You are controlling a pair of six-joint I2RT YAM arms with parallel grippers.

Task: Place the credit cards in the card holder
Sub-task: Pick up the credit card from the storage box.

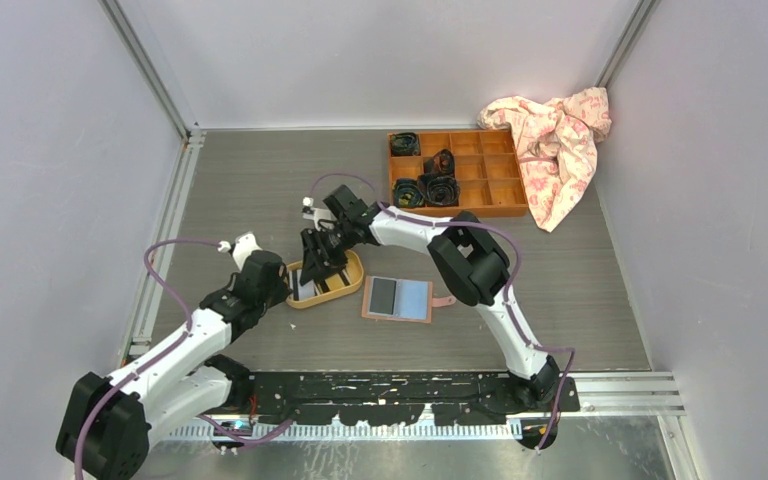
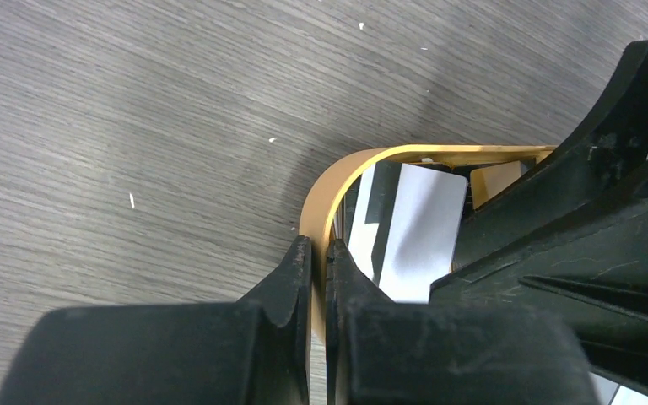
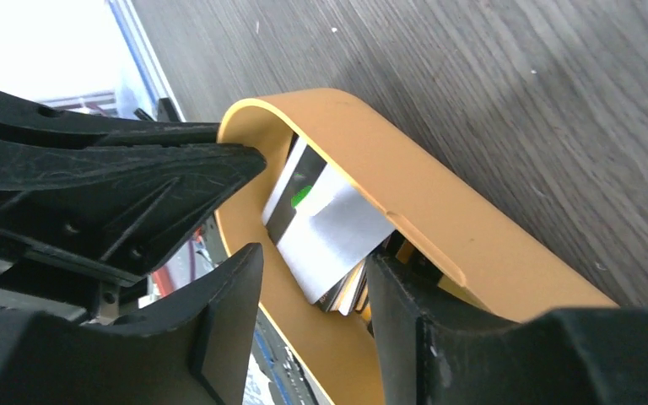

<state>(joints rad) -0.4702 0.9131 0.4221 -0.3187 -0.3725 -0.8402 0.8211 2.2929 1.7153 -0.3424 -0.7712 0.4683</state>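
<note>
— Grey wood-grain table point(image 1: 260, 190) underneath it all. What is the biggest thing on it?
— A crumpled pink floral cloth point(image 1: 555, 150) in the far right corner. It lies against an orange-brown wooden compartment box point(image 1: 495, 170), which has dark rolled items point(image 1: 440, 188) in some of its compartments.
— Where is the salmon-pink folding leather card holder point(image 1: 398, 298)?
— Near the middle, lying open and flat with its bluish pockets up, just right of a yellow oval tray point(image 1: 355, 275).
— And the thin white and black-striped plastic credit cards point(image 3: 329, 228)?
— In the tray, stacked askew.
— The grippers?
— The left gripper point(image 2: 319, 253) is clamped on the wall at the tray's left end, one finger inside and one outside. The right gripper point(image 3: 314, 257) reaches into the tray with its jaws parted and the cards between them. Whether a finger touches the cards, I cannot tell.
</note>
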